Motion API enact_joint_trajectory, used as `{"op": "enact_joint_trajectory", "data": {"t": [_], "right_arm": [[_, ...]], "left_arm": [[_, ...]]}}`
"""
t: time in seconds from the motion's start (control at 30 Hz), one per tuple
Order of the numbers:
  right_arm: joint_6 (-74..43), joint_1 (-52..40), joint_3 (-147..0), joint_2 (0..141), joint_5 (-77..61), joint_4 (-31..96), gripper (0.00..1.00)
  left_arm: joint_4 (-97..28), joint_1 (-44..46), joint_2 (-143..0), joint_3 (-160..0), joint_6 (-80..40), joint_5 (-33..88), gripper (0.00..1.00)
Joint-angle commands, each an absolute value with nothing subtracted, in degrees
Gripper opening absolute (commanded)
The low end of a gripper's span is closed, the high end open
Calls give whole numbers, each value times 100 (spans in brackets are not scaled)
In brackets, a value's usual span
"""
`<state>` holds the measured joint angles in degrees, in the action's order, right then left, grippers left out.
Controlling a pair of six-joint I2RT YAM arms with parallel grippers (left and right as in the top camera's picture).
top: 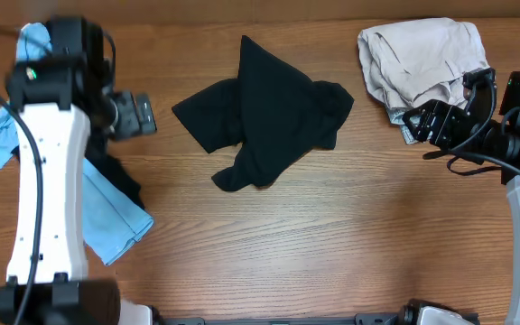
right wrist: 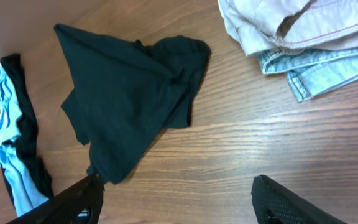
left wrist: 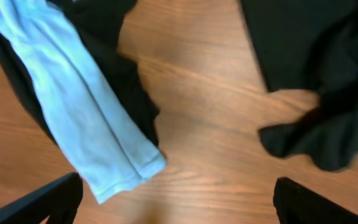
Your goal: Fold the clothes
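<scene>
Clothes lie in three groups across the brown wooden surface, and by the look of them the folding is only partly done. On the left, a light blue cotton garment sprawls loose and unfolded beneath the left arm. A rumpled black cloth lies against it, and the left wrist view shows the blue fabric draped over the dark one. The left hand hovers above bare wood between this heap and the middle garment, with its fingers spread wide apart and nothing between them. In the centre, well clear of both arms, a crumpled black shirt lies in an uneven bunch with one corner pointing toward the far edge. It shows no neat crease, so I judge it to be the next piece to flatten and fold. To the right, a beige cotton garment sits in a compact, roughly squared bundle on top of a pale blue denim piece. This looks like the finished stack, though its edges are soft rather than crisp. The right hand hangs just beside that stack, with its fingers likewise apart and empty. By my reckoning the black shirt and the whole left heap remain to be folded.
</scene>
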<state>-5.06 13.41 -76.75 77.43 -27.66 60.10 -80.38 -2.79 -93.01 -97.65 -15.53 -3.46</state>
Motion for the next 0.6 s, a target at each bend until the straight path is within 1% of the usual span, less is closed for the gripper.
{"op": "enact_joint_trajectory", "data": {"t": [0.0,0.23,0.4,0.57], "right_arm": [[-419,1358,-7728,7728,-2788,5999,80],[-421,1358,-7728,7728,-2788,6034,80],[-421,1358,-7725,7728,-2783,6101,81],[-423,1358,-7725,7728,-2786,6084,81]], "left_arm": [[-7317,-419,-8764,-8219,-1953,-445,100],[-5162,-661,-8770,-6259,-1754,-294,100],[-3940,-950,-8871,-5489,-1669,-263,100],[-2635,-1151,-8888,-4748,-1127,467,100]]}}
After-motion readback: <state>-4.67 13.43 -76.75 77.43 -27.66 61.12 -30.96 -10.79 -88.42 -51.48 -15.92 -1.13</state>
